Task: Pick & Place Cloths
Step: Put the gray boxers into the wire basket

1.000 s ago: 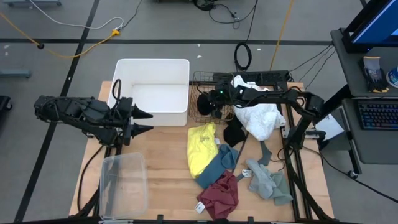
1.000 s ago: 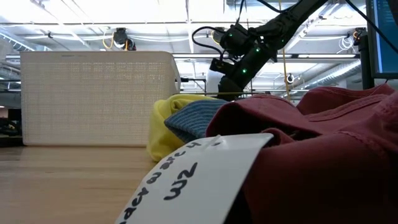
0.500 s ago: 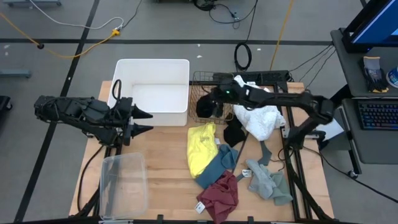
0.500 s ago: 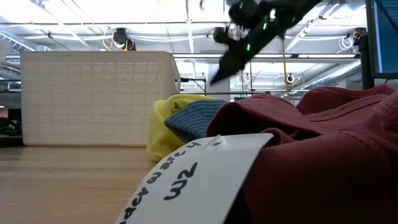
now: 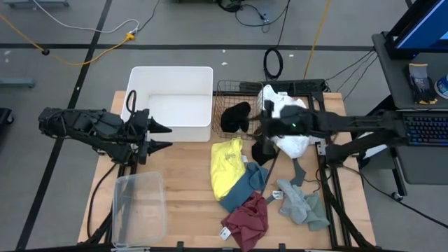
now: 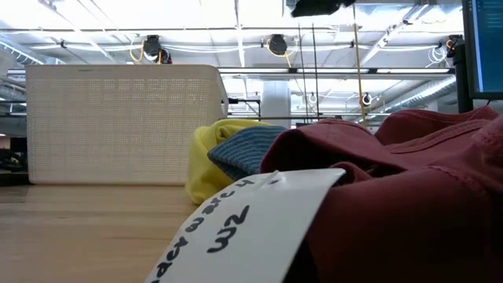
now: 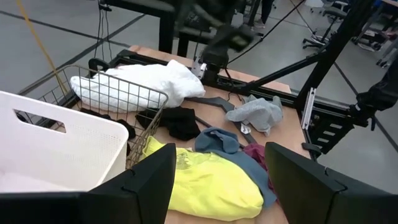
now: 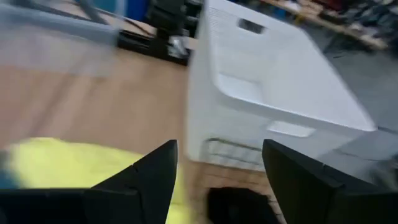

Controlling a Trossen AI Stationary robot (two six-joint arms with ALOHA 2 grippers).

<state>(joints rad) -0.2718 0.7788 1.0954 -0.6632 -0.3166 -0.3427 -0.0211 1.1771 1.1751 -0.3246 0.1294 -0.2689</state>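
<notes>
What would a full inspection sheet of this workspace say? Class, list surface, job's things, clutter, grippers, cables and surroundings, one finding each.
Surface: wooden table, bare toward the left.
Job's things: black cloth lies in the wire basket; white cloth lies outside the basket's right side; yellow cloth, blue cloth, maroon cloth and grey cloths lie on the table; second black cloth beside the yellow one.
Clutter: white bin, clear tub, hanger, paper tag.
Grippers: left gripper open, waiting beside the white bin; right gripper open above the basket's edge, holding nothing.
Cables: several on the floor.
Surroundings: desk with keyboard at right.
</notes>
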